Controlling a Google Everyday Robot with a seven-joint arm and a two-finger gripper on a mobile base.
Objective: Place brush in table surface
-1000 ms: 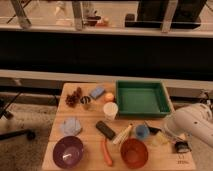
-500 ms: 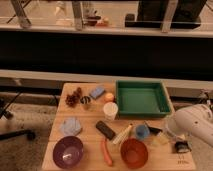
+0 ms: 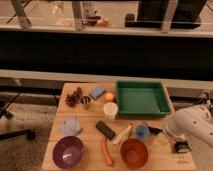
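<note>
The brush (image 3: 180, 146), a small stubby black thing with a paler top, is at the right front corner of the table surface (image 3: 90, 136). It seems to rest on or just above the wood. My gripper (image 3: 177, 141) hangs at the end of the white arm (image 3: 194, 125), which reaches in from the right, and is behind and to the left of the brush. I cannot make out whether the gripper has hold of it. The arm hides part of the brush.
A green tray (image 3: 142, 98) stands at the back right. A blue cup (image 3: 141, 131), orange bowl (image 3: 134, 152), purple bowl (image 3: 68, 151), white cup (image 3: 110, 110), flat black bar (image 3: 105, 130), cream stick (image 3: 122, 134), red stick (image 3: 107, 152), pine cones (image 3: 74, 97) and blue cloth (image 3: 70, 126) are spread about.
</note>
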